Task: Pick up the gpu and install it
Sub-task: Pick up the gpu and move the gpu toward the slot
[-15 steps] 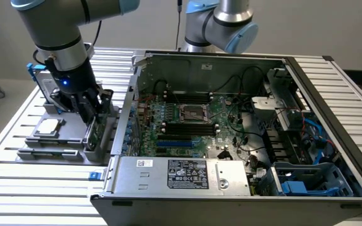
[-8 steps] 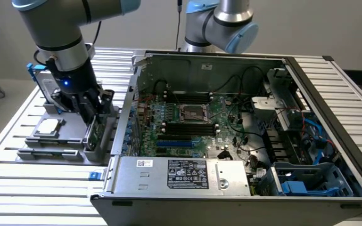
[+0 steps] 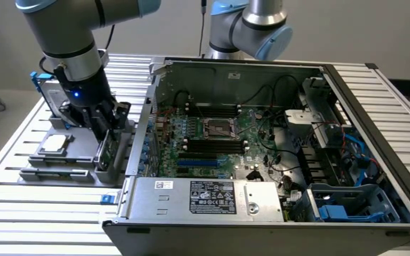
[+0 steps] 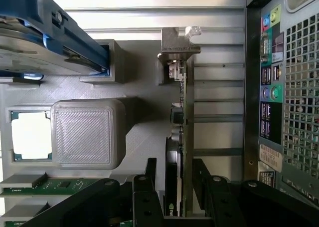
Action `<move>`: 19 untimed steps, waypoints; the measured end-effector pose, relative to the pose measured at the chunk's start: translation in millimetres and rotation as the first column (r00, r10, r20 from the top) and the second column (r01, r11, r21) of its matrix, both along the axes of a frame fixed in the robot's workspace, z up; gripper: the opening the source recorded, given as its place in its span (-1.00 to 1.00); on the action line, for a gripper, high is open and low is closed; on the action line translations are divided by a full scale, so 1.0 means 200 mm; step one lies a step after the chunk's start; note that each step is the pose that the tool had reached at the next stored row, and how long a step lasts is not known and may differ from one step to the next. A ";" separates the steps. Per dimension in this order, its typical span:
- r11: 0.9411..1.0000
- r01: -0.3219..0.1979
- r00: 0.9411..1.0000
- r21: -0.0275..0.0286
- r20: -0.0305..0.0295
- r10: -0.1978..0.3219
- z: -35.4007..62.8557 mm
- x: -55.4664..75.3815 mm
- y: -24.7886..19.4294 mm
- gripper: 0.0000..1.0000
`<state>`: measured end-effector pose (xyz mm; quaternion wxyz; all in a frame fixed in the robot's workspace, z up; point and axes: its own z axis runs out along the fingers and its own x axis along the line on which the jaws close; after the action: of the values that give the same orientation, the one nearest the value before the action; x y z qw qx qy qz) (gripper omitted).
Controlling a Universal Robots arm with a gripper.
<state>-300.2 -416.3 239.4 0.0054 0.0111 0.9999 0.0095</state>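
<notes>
While the hand [image 4: 174,173] straddles the gpu [image 4: 178,118], nothing is gripped.
Its jaws stand apart, the gpu on edge between them.

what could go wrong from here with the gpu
1. The gpu stands on edge in the gray holder with the gripper down over it. An off-centre grasp might tilt the card or jam it in the holder.
2. The computer case sits close beside the card, so the metal bracket could catch its wall.
3. Black cables lying over the motherboard could snag the card.
</notes>
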 end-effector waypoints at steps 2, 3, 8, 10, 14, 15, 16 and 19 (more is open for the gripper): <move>1.000 0.000 1.000 0.000 0.000 0.000 -0.001 0.00 0.000 -0.15; 1.000 0.000 1.000 0.000 0.000 0.000 -0.002 0.00 0.000 -0.15; 1.000 0.000 1.000 0.000 0.000 0.000 -0.012 0.00 0.000 -0.15; 1.000 0.000 1.000 0.000 0.000 0.000 -0.012 0.00 0.000 -0.15; 1.000 0.000 1.000 0.000 0.000 0.000 -0.013 0.00 0.000 -0.15; 1.000 0.000 1.000 0.000 0.000 0.000 -0.013 0.00 0.000 -0.20; 1.000 0.000 1.000 0.000 0.000 0.000 -0.013 0.00 0.000 -0.20; 1.000 0.000 1.000 0.000 0.000 0.000 -0.013 0.00 0.000 -0.45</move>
<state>-299.4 -416.4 236.8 0.0054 0.0111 0.9999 0.0094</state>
